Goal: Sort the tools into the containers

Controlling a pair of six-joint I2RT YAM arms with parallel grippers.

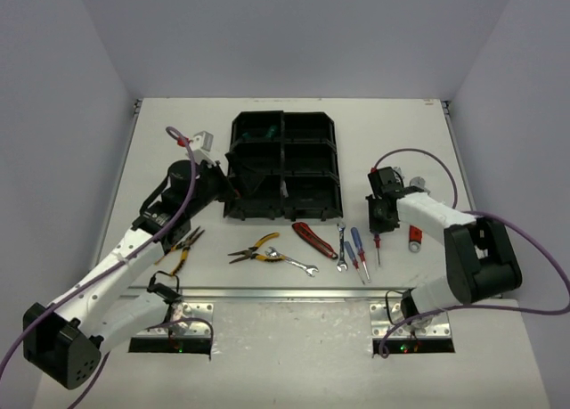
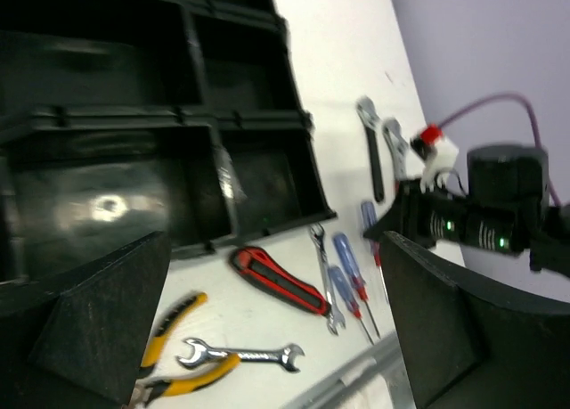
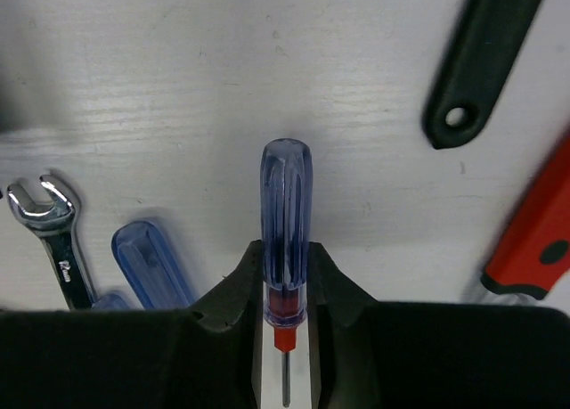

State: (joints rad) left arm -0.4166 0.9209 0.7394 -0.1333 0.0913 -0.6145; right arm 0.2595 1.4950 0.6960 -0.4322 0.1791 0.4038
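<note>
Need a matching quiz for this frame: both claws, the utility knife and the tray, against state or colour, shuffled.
Things:
1. left claw
2. right claw
3. utility knife
4. tray

States:
A. red and black, lying on the table
B. shut on the blue-handled screwdriver
C. black, divided into compartments
D. open, at the tray's near edge

Pairs: 1-D, 2-B, 3-A, 4-C
</note>
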